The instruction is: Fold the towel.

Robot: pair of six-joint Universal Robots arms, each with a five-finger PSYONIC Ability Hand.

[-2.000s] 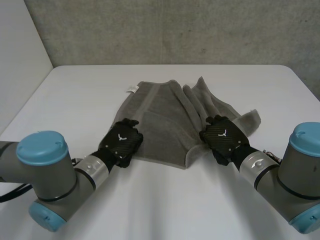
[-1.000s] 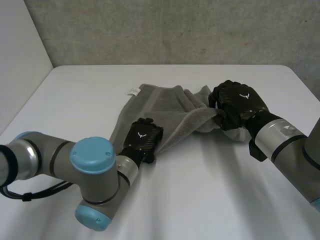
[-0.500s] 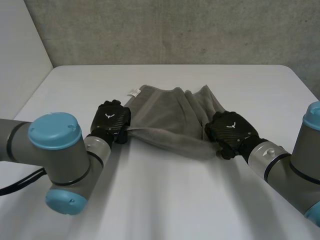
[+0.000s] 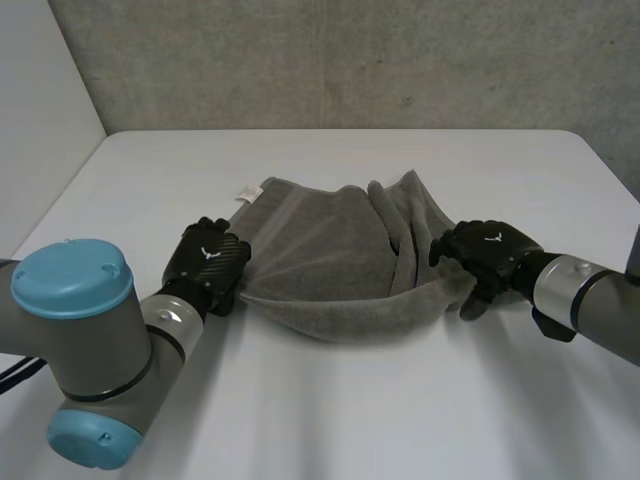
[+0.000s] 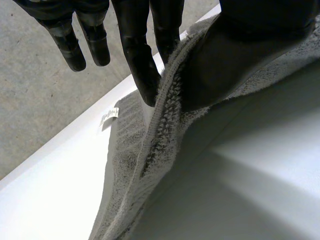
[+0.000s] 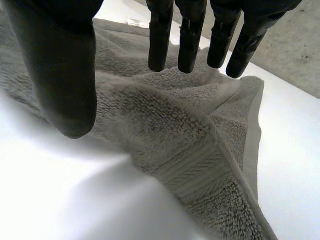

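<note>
The towel [image 4: 330,255] lies mid-table [image 4: 330,410], its long axis running parallel to the table's near edge, bunched into folds at the end toward the right edge. The left hand [image 4: 207,262] is at the towel's near-left corner and pinches the hem between thumb and straight fingers [image 5: 140,65], the cloth rising in a ridge into its grip. The right hand [image 4: 487,252] is at the near-right corner. Its fingers reach out over the pile with the thumb on the other side of a raised fold, so it is open around that fold, not pinching it. Each hand is at its own end, and the near hem hangs in a shallow band between them. The far hem, with its tag [image 4: 246,194], lies straight ahead toward the table's far edge, so the fold probably goes that way.
</note>
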